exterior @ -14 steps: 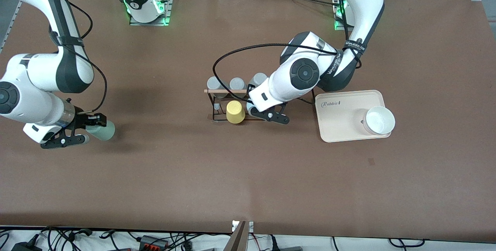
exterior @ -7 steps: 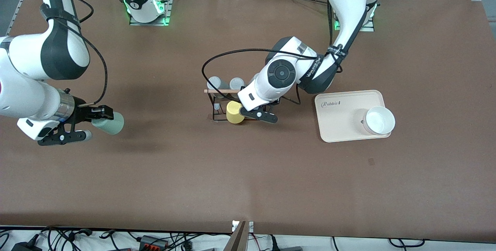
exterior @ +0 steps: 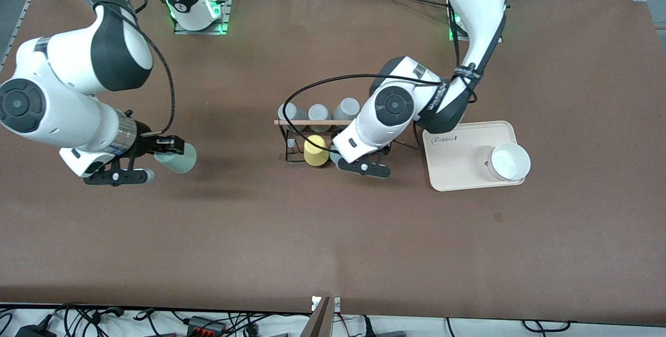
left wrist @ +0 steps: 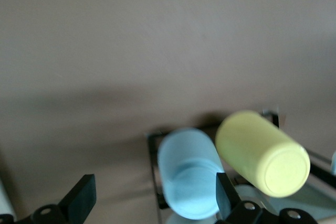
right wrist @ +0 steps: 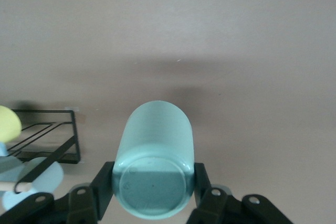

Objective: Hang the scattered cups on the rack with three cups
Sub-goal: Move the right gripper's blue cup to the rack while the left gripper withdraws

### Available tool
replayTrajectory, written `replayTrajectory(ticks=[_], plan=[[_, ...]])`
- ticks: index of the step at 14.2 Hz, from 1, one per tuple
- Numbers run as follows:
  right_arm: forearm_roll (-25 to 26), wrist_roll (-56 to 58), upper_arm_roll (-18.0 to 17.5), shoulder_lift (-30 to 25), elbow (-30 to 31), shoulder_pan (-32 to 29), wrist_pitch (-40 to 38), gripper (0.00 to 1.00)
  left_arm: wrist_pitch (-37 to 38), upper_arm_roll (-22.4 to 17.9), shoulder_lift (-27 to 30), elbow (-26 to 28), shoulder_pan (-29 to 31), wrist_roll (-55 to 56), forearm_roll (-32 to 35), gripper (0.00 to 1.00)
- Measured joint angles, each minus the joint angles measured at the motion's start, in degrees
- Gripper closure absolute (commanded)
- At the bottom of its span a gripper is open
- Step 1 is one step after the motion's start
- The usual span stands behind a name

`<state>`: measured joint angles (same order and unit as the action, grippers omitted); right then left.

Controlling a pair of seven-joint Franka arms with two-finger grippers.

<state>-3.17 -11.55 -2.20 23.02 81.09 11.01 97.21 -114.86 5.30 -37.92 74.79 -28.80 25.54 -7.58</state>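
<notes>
Front view shows the right gripper (exterior: 148,163) up over bare table toward the right arm's end, its fingers clamped on the mint-green cup (exterior: 177,159), which is upside down between them with its closed base toward the wrist. Right wrist view adds what the high camera cannot: both pads press the sides of that cup (right wrist: 155,158) near its base, and the rack (right wrist: 44,135) sits well apart from the fingers, with part of a yellow cup (right wrist: 8,121) at its edge.

At mid-table the black wire rack (exterior: 307,142) carries 3 grey cups (exterior: 317,112) along its wooden rod (exterior: 307,122) and the yellow cup (exterior: 315,151) on the side nearer the camera. The left gripper (exterior: 364,166) is low at the rack's end toward the left arm, and the arm's body hides most of what is between its fingers; only a sliver of the light blue cup (exterior: 335,157) shows beside the yellow one.

Left wrist view settles this: the fingers (left wrist: 81,199) stand wide apart, the light blue cup (left wrist: 188,174) lies between them on the rack frame with neither pad touching it, and the yellow cup (left wrist: 261,151) lies just beside 1 fingertip.

A cream tray (exterior: 458,170) with a white bowl (exterior: 510,161) lies toward the left arm's end.
</notes>
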Motion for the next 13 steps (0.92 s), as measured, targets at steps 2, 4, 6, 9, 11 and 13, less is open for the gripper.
replayTrajectory(ticks=[2,4,6,9,11,13], plan=[[-0.06,-2.06,-0.02,-0.01,0.00,2.27,-0.03,0.63,2.15,-0.38,2.61,-0.36,5.05,0.39,0.31,0.00],[-0.09,-5.92,-0.06,-0.01,-0.02,4.93,0.10,0.64,7.90,-0.69,5.70,-0.50,11.20,0.19,0.62,0.00],[-0.10,-9.78,-0.08,0.17,-0.34,7.92,0.38,0.64,12.91,-0.71,8.97,-0.65,17.50,0.14,0.72,0.00],[-0.10,-16.65,-0.08,2.11,-2.47,11.90,0.93,0.64,20.95,-0.73,15.53,-1.04,24.27,-0.04,0.72,0.00],[-0.10,-21.11,-0.08,3.97,-3.65,14.30,3.08,0.64,24.24,-0.77,19.36,-0.76,26.60,0.00,0.74,0.00],[-0.10,-24.86,-0.07,5.79,-4.05,16.39,5.96,0.64,26.11,-0.73,20.61,0.31,27.92,-0.06,0.76,0.00]])
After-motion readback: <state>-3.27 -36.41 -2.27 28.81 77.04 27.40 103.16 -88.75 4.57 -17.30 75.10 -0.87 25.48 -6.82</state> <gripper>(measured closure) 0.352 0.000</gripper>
